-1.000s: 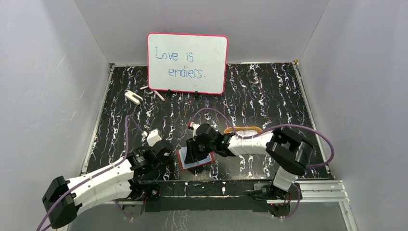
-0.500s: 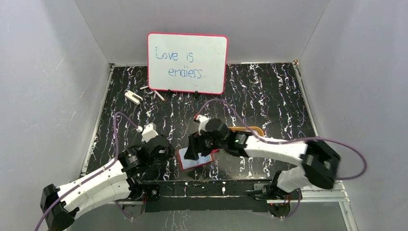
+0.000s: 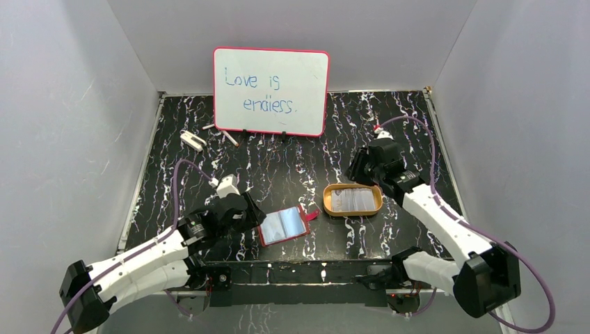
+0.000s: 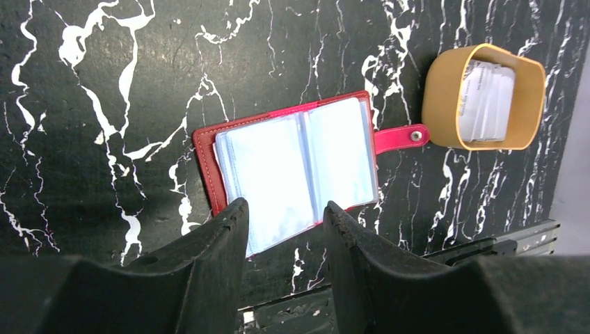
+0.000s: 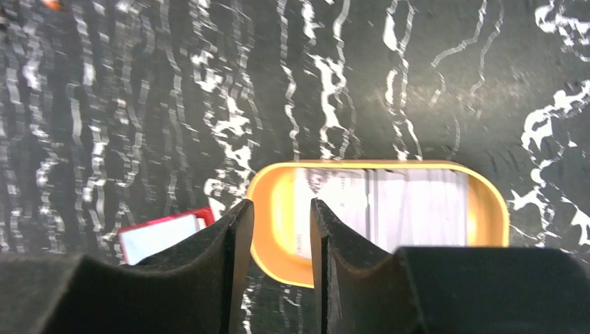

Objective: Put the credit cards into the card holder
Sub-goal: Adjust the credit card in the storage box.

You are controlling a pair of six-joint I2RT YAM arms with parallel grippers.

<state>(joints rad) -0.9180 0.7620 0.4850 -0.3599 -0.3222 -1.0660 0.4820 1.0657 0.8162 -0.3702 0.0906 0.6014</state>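
Observation:
The card holder (image 3: 284,226) is a dark-red wallet lying open on the black marbled table, pale pockets up and snap tab pointing right. It also shows in the left wrist view (image 4: 299,163) and the right wrist view (image 5: 163,233). The credit cards (image 3: 353,200) lie stacked in the orange tray (image 3: 351,213); they also show in both wrist views (image 4: 485,97) (image 5: 403,202). My left gripper (image 3: 245,212) (image 4: 285,209) is open and empty, just left of the wallet. My right gripper (image 3: 360,174) (image 5: 282,205) is open and empty, hovering behind the tray's left end.
A pink-framed whiteboard (image 3: 271,90) stands at the back. A small white object (image 3: 191,139) and a marker (image 3: 229,138) lie at the back left. Grey walls close in on both sides. The tray's rim (image 4: 442,97) (image 5: 275,209) sits right of the wallet's tab.
My right gripper has left the wallet and swung back and right to above the tray. The wallet now lies uncovered and open. My left gripper has risen a little.

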